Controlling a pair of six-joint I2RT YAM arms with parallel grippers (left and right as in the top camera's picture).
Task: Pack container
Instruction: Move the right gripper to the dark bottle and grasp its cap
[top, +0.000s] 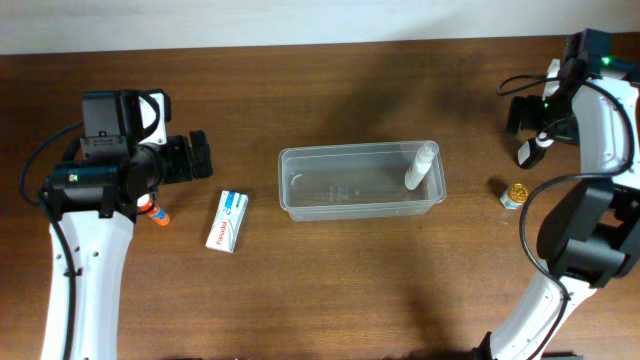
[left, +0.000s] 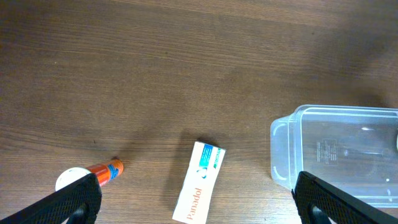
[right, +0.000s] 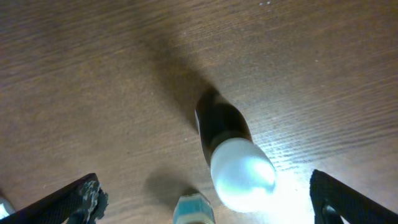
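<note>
The container (top: 300, 158), a clear plastic tub, sits at the middle of the wooden table (top: 350, 80), its long side running left to right. A white tube (top: 421, 165) lies inside it, leaning against the right end. The left gripper (left: 196, 186) hangs wide open and holds nothing, above a white Panadol box (top: 228, 220) that lies flat to the left of the tub. An orange stick with a white end (top: 156, 213) lies further left, beside the arm. At the far right, the right gripper (right: 204, 186) is also spread wide and empty over a dark bottle with a white cap (right: 242, 171), which stands clear of both fingers. A small gold-lidded jar (top: 515, 194) sits near that bottle, to the right of the tub.
</note>
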